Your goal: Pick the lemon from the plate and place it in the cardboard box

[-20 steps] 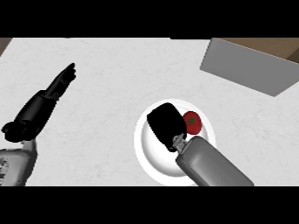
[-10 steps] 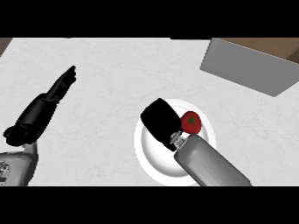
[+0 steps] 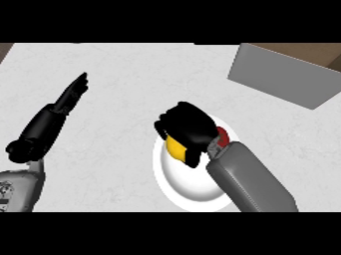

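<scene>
Yellow lemon (image 3: 176, 148) gripped by right hand (image 3: 188, 124) over white plate (image 3: 190, 185); cardboard box (image 3: 287, 74) apart; left hand (image 3: 69, 97) open.

The lemon (image 3: 176, 148) is yellow, the right hand (image 3: 189, 125) black, the plate (image 3: 187, 185) white — the cardboard box (image 3: 284, 74) grey-sided.

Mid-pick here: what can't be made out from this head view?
The lemon: head view, mostly hidden by the right hand curled round it; contact with the plate unseen.
The red object: mostly hidden behind the right wrist; unidentifiable.
The cardboard box: cut off by the top and right edges; its inside barely shows.
</scene>
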